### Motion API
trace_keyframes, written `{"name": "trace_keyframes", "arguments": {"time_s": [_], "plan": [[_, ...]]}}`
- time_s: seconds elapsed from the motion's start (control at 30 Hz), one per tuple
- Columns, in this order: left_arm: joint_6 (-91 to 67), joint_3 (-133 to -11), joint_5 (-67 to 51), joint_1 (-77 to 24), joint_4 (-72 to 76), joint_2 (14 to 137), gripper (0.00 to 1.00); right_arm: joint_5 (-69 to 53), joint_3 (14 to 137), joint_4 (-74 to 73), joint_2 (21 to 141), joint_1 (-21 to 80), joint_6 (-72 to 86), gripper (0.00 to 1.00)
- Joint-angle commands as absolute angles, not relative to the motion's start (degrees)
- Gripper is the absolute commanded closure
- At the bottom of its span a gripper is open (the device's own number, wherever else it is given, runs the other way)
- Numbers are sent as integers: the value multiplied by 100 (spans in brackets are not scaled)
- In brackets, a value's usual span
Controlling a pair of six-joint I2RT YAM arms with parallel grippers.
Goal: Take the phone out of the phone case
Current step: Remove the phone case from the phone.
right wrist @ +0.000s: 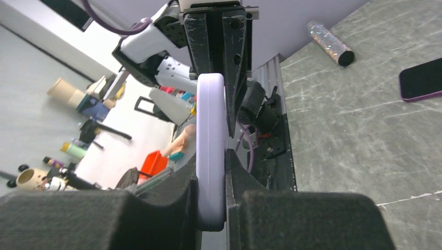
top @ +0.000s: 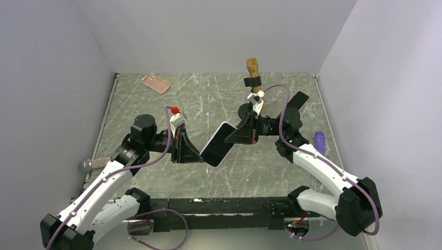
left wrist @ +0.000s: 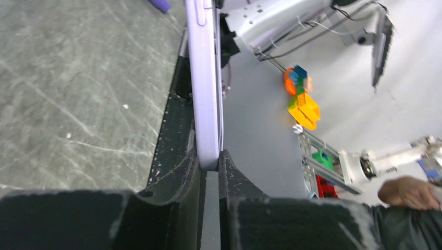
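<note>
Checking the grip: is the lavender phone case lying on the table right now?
No, the left gripper and right gripper hold the lavender phone case up off the table.

White arms [top: 102,186] with black joints [top: 143,128], looping purple cables [top: 282,110], black foam-padded fingers [left wrist: 175,152].

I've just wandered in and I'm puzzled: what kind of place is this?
Probably a robotics lab's test booth: left arm and right arm bolted to a grey table, plain white walls around, cluttered props outside.
</note>
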State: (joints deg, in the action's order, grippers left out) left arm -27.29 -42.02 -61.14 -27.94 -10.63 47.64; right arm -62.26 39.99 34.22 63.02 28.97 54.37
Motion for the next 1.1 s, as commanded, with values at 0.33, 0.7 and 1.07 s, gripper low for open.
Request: {"name": "trace_keyframes", "arguments": {"time_s": [0.33, 0.7, 1.07], "plan": [[-1498, -4859, -7612, -2809, -330, 5647, 100, -6978, 4223, 9120, 7200, 2927, 10198, 100], [-519, -5253, -7604, -2811, -801, 6087, 100, -6927, 4608, 9819, 7500, 2946, 11000, 100], [-1322, -5363, -5958, -2400, -814, 6740, 100, -6680, 4761, 9798, 7277, 3037, 10968, 100]]}}
